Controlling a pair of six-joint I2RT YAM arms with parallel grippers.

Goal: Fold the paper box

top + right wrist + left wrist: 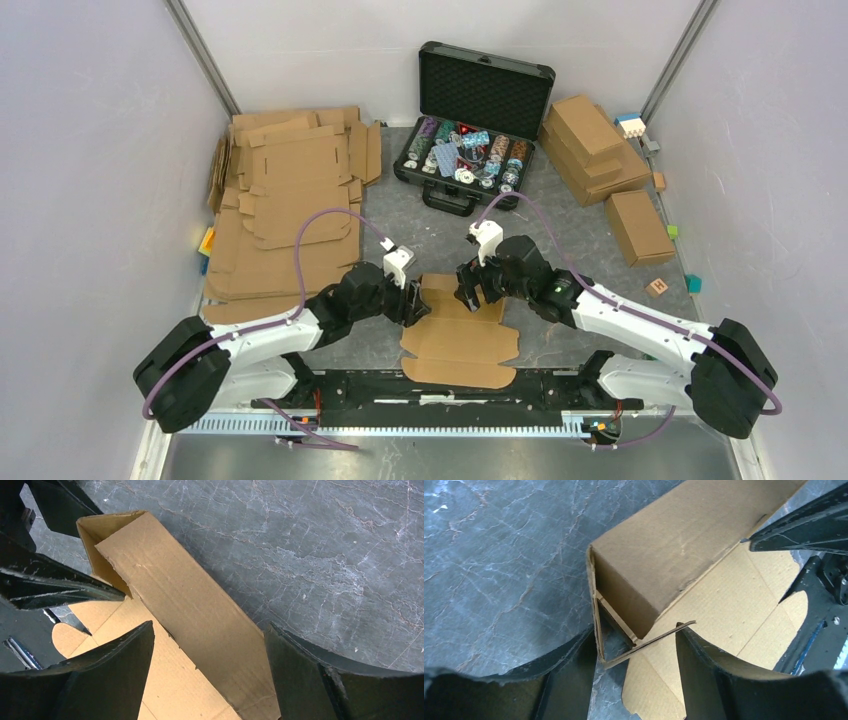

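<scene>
The paper box [460, 342] lies on the bench [570, 235] between the two tools, its base panel flat and its far wall folded upright. The left tool [634, 632] is opening at the wall's left corner, with the side tab spanning its two fingers [704, 680]. The right tool [210, 630] is spread wide, straddling the wall's right end without pinching it. Beyond both tools a black case [487, 92] stands open with its foam-lined lid upright and holds rows of chips [465, 152]. Flat cardboard sheets [290, 200] are stacked beyond the left tool, and closed cardboard boxes [595, 145] beyond the right.
</scene>
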